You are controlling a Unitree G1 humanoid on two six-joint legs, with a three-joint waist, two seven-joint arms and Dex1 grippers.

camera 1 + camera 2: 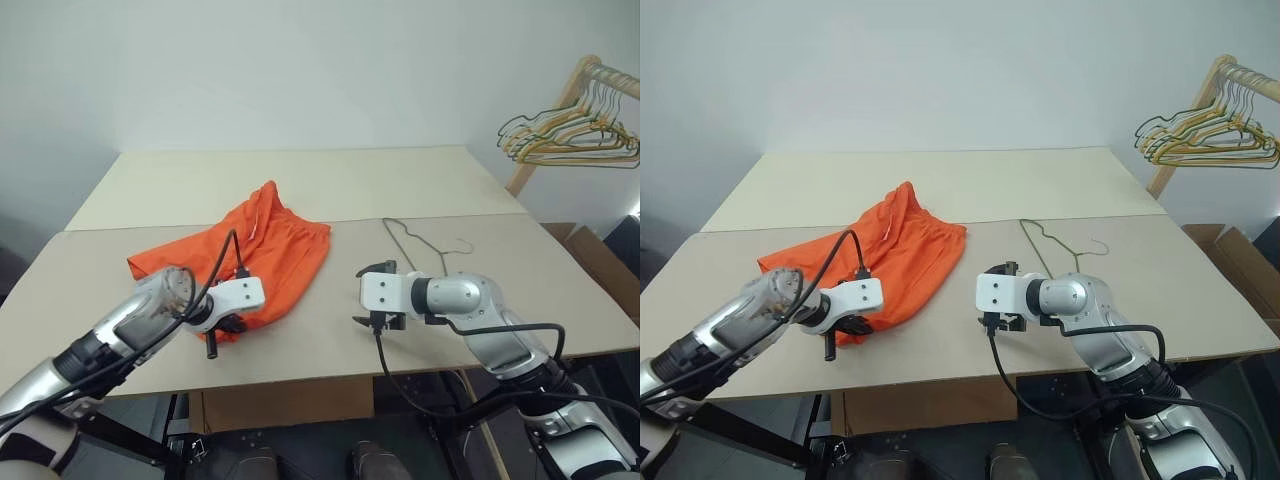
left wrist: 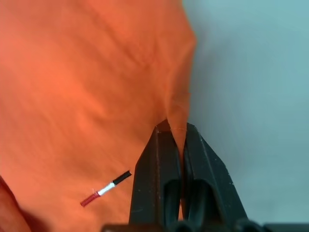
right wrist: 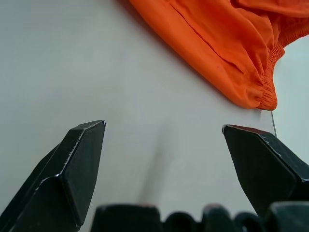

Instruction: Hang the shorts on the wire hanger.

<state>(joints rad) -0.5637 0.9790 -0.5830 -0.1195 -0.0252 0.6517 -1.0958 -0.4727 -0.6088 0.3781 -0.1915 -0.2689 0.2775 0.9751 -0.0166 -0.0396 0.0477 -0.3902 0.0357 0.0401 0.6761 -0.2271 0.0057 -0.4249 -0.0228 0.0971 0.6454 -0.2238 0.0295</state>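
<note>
My two head cameras look forward and down from above my arms, taking in the whole table [image 1: 330, 190], with both arms in the near foreground and the wall and a rack of hangers [image 1: 585, 125] far right. The right eye sits slightly aside, so everything shifts a little. My left wrist camera looks along its fingers, pressed close to the shorts [image 2: 87, 87]. My right wrist camera looks low across the tabletop toward the same shorts, farther off.
</note>
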